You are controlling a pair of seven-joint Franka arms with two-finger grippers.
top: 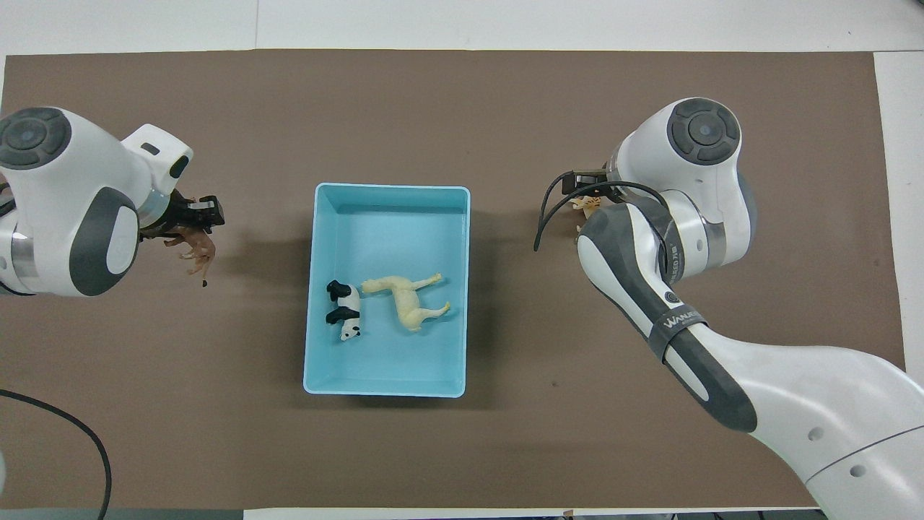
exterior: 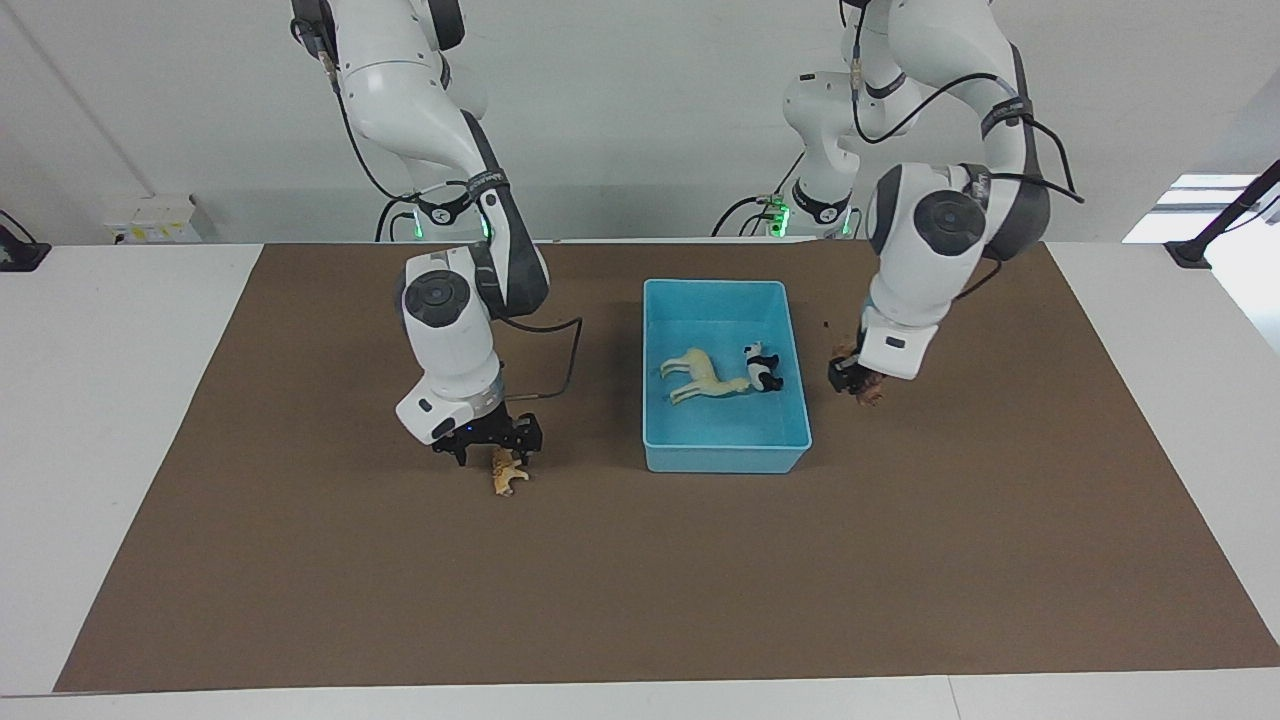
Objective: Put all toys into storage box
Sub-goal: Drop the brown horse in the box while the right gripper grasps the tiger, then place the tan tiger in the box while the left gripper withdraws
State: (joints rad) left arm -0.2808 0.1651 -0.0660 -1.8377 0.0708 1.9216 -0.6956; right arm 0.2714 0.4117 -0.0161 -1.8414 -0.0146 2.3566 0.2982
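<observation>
A robotics lab, by the look of it. Two white Franka arms point(exterior: 455, 300) are mounted at one long edge of a white table point(exterior: 120, 330) covered by a plain brown mat point(exterior: 640, 560). Past the arms' bases stands a bare white wall point(exterior: 620, 110); cables trail from the arms, and green status lights point(exterior: 778, 215) glow at their bases.

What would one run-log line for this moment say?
left gripper: at brown animal, beside storage box | right gripper: at spotted cat on mat | in box: llama, panda
</observation>
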